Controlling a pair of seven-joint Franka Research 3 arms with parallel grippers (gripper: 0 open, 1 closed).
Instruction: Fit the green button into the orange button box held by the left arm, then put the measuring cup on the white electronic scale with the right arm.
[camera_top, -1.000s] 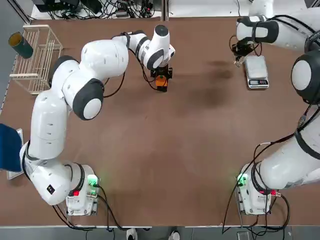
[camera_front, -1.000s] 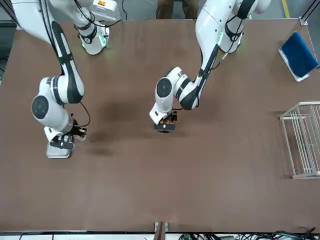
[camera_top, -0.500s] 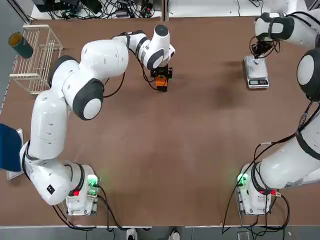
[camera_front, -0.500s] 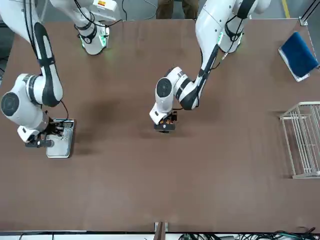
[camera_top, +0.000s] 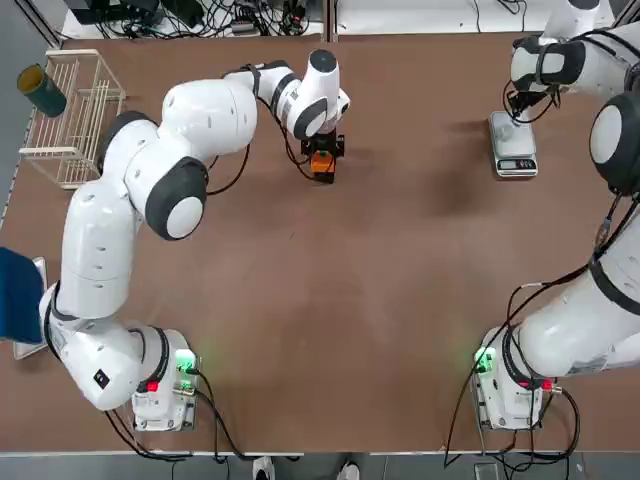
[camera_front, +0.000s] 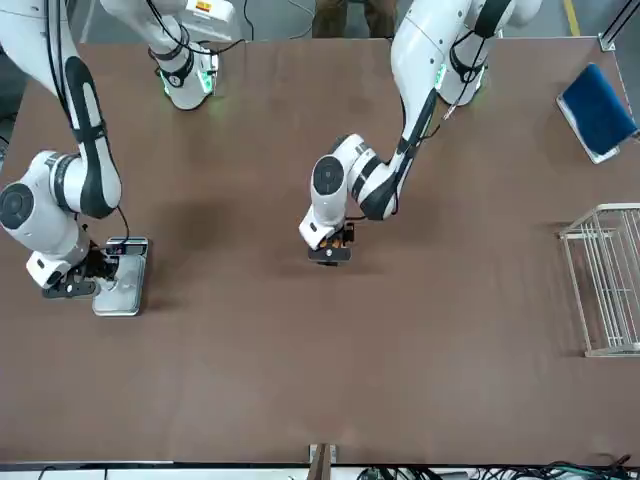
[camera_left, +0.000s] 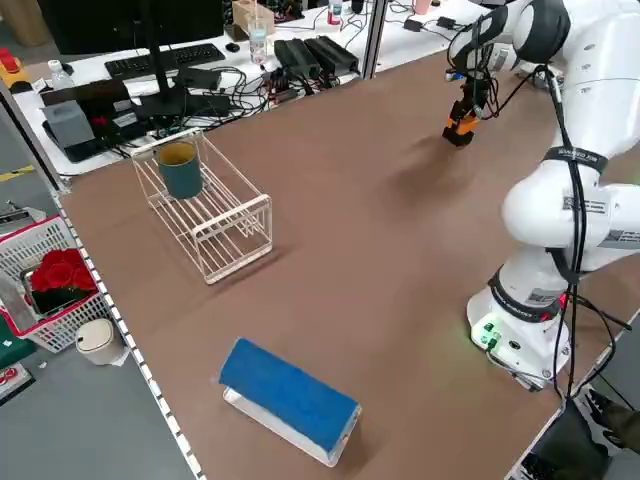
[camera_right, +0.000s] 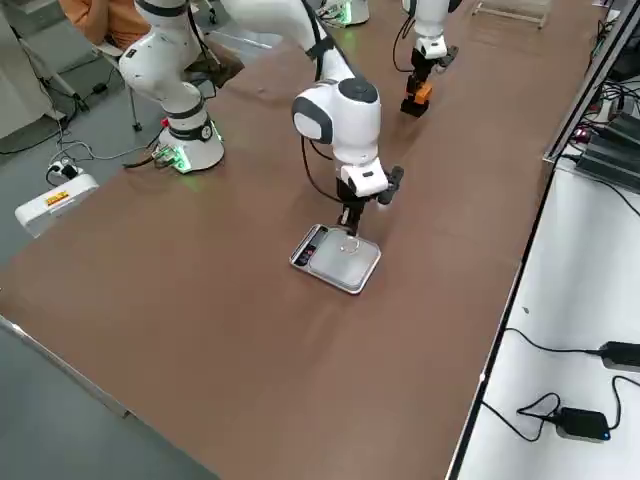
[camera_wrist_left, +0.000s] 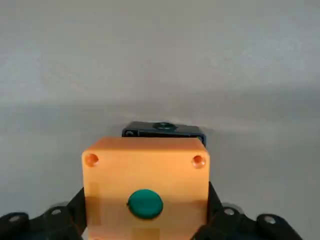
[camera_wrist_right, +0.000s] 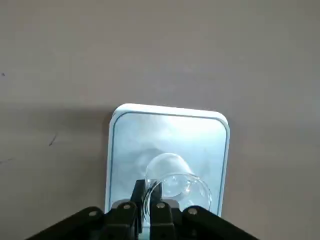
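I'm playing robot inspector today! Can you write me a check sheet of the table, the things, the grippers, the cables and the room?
Surface: brown table, bare in the middle.
Job's things: green button sits in the orange box; clear cup over the scale.
Clutter: wire rack with a green cup; blue pad; small black block behind the box.
Grippers: left gripper shut on the box; right gripper pinches the cup's rim.
Cables: run along both arms and bases.
Surroundings: keyboard, red basket.
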